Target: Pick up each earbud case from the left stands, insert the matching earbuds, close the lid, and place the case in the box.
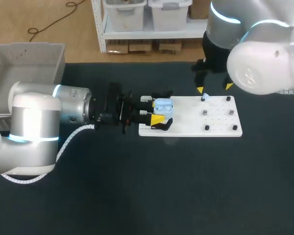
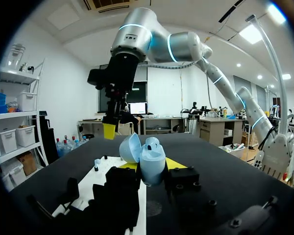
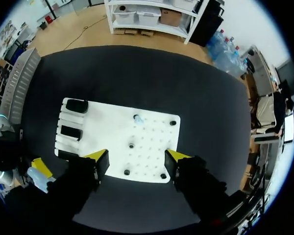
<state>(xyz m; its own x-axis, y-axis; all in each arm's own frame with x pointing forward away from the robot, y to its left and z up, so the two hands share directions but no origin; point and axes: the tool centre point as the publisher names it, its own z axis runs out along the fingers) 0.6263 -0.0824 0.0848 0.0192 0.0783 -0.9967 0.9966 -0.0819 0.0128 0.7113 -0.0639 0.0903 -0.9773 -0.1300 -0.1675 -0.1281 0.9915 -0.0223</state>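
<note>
Our black desk (image 1: pixel 137 196) carries a white board (image 1: pixel 186 128) right of centre. At the board's left edge the pale blue earbud case (image 1: pixel 163 105), its lid swung open, sits clamped from both sides in our left claw (image 1: pixel 159 111). From above, the case hides one fingertip. Our right claw (image 1: pixel 214 88) hangs spread wide over the board's upper right, holding nothing, with a small earbud (image 3: pixel 137 119) on the board beneath it.

Black matte worktop (image 1: pixel 137 196). White perforated plate (image 1: pixel 186 128) lies flat on it, right of centre and closer to the far edge than the near one. Small dark studs (image 1: pixel 207 128) stand on the plate's right half.
</note>
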